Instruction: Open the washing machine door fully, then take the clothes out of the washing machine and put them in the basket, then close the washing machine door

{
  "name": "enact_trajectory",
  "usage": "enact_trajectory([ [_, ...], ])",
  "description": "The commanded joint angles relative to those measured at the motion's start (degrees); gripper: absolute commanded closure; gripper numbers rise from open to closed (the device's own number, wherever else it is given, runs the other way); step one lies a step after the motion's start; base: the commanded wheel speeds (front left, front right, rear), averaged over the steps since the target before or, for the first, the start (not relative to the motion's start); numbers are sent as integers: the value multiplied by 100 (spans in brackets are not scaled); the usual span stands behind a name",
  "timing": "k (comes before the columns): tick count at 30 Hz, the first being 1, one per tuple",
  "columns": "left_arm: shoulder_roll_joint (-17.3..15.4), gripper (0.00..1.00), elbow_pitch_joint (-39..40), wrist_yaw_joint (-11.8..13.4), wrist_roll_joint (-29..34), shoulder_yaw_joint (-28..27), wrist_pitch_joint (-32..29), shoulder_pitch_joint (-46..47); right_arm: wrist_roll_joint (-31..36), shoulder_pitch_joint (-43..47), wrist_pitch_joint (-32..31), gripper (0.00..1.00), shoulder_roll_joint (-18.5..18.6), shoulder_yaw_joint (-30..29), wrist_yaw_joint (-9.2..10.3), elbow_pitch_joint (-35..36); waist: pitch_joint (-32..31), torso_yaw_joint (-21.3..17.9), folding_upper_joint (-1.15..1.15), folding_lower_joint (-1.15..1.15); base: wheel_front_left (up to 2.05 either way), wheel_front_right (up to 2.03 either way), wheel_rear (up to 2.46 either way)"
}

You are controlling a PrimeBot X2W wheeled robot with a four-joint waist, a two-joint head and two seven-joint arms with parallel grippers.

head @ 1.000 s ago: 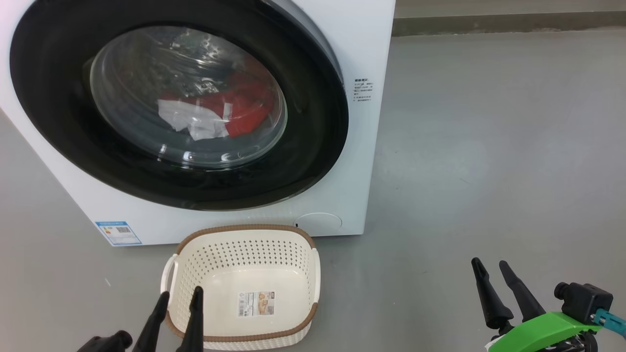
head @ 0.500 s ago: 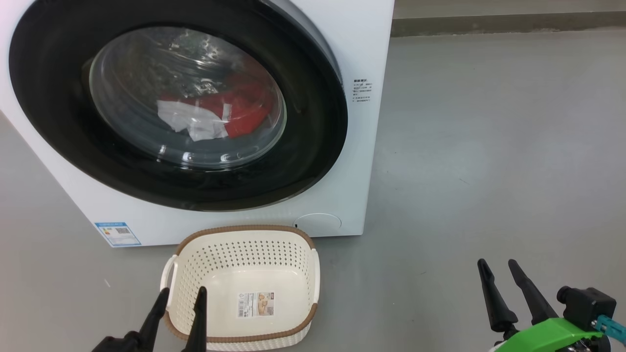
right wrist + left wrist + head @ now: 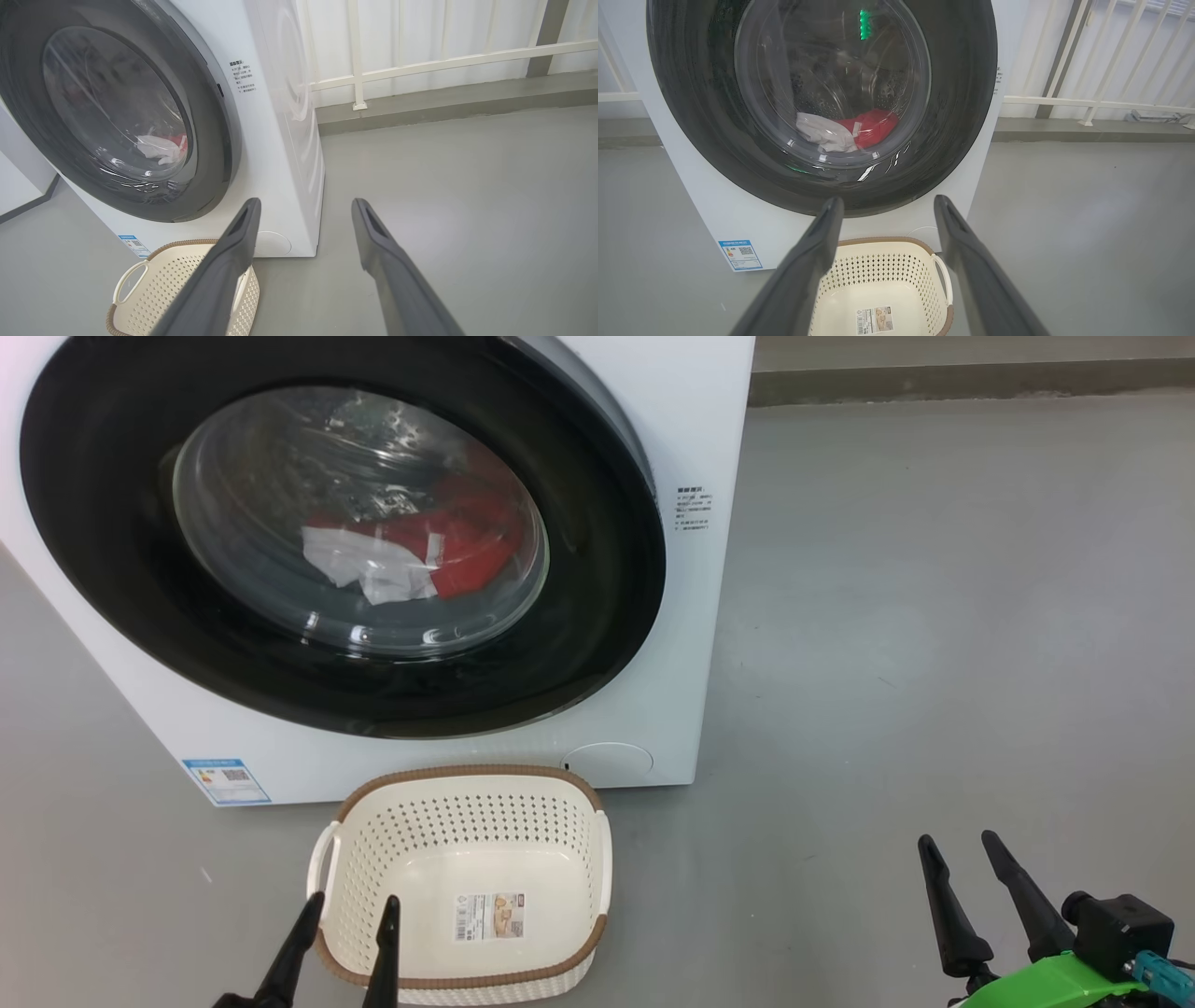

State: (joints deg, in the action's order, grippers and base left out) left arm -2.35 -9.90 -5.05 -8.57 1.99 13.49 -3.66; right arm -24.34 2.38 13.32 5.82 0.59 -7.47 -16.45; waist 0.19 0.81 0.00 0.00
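The white washing machine (image 3: 681,644) stands on the floor with its black-rimmed door (image 3: 597,616) lying against the front. Through the glass I see the clothes (image 3: 411,551), red and white, in the drum. The cream basket (image 3: 467,784) sits empty on the floor just below the door. My left gripper (image 3: 353,898) hovers open over the basket's near left corner, nothing between its fingers. My right gripper (image 3: 958,840) is open above bare floor to the right. The left wrist view shows door (image 3: 966,93), clothes (image 3: 850,130), basket (image 3: 896,247); the right wrist view shows door (image 3: 219,135), basket (image 3: 168,275).
Grey floor (image 3: 934,616) stretches wide to the right of the machine. A white railing (image 3: 420,60) and a low kerb (image 3: 444,100) run along the back wall. A blue label (image 3: 226,781) marks the machine's lower left corner.
Both grippers have stayed at about the same height in the head view; the right one shifted a little right. Door, clothes and basket have not moved.
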Motion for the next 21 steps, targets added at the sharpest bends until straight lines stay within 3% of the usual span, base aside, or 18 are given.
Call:
enact_trajectory([
  [1,-52,0,130,43,114,-182,91,75,141,3,108,0,80,87,-2,166,1,1,0,0,0,0,0],
  [21,-54,0,24,35,122,-263,151,86,379,172,168,0,-41,-198,-2,211,6,19,0,0,0,0,0],
])
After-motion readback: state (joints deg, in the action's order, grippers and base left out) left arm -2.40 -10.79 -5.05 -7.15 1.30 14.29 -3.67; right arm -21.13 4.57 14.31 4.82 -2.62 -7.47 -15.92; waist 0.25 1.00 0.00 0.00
